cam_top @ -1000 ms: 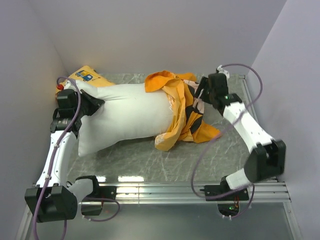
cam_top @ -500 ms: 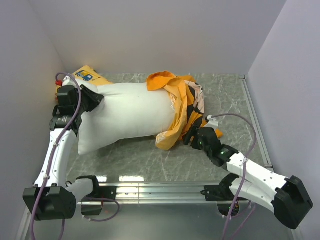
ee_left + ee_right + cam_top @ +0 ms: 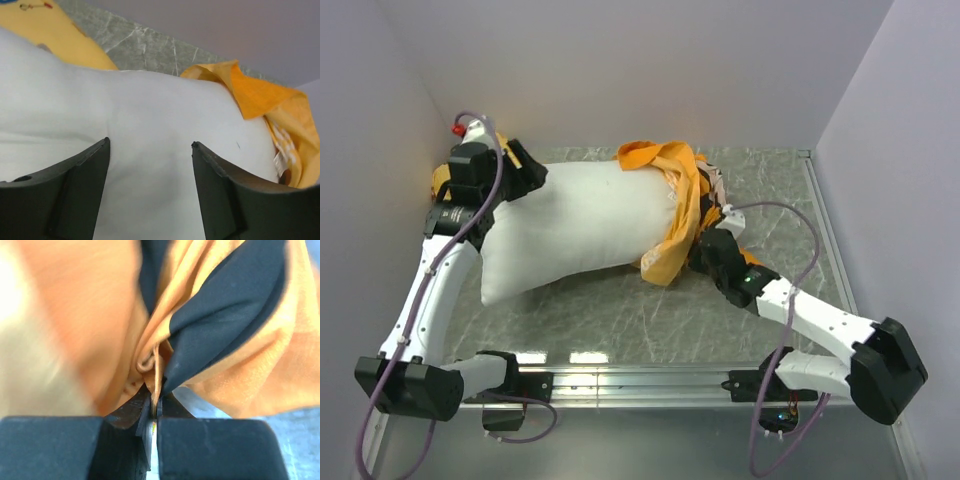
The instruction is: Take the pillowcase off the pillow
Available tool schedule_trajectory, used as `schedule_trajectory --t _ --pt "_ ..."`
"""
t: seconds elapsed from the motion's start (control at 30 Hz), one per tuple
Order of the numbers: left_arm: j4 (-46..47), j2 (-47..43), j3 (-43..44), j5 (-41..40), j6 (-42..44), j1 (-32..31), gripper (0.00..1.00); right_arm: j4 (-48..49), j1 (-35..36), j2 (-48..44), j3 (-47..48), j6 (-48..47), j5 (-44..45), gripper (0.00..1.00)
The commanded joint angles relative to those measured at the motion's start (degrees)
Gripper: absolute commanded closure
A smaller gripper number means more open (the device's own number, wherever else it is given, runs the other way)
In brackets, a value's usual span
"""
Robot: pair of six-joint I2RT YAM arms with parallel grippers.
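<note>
The plump white pillow (image 3: 570, 225) lies across the table, its left end bare. The orange pillowcase (image 3: 675, 185) with black patches is bunched over its right end. My left gripper (image 3: 527, 175) hovers open at the pillow's far left corner. In the left wrist view its fingers (image 3: 80, 190) stand wide apart over the white pillow (image 3: 150, 100), holding nothing, with the pillowcase (image 3: 260, 95) beyond. My right gripper (image 3: 705, 250) is at the pillowcase's near lower edge. In the right wrist view this gripper (image 3: 156, 407) is shut on a thin fold of the pillowcase (image 3: 225, 315).
A small yellow pillow (image 3: 50, 35) lies in the far left corner, mostly hidden behind the left arm in the top view. Grey walls close in the back and both sides. The marble tabletop (image 3: 620, 310) ends at a metal rail (image 3: 650, 380) in front.
The left gripper opened, let go of the pillow's left end and moved back and up. The right arm swung round to the near side and shut on the pillowcase's lower edge.
</note>
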Motion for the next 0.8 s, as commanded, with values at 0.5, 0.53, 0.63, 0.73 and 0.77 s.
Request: schedule_trajectory --t 0.5,0.53,0.63,0.73,0.77 --pt "-10.6 4.7 19.5 -20.3 10.7 -29.0 0.21 -25.0 1.1 -7.0 47.0 -17.5 6.1 1.0" --pt "-9.9 4.9 18.2 -20.1 9.9 -29.1 0.21 -24.7 0.1 -5.5 46.2 -17.3 6.1 1.0" --pt "-4.9 5.2 11.6 -19.1 7.2 -29.2 0.19 -23.8 -3.7 -2.4 42.4 -16.4 6.1 1.0" --pt "0.3 6.0 3.5 -16.4 3.7 -29.2 0.18 -21.5 -10.4 1.2 38.2 -15.3 2.0 1.0" --pt "1.6 6.4 2.1 -15.7 2.8 -29.2 0.17 -21.5 -11.7 2.3 36.8 -15.1 1.7 1.0"
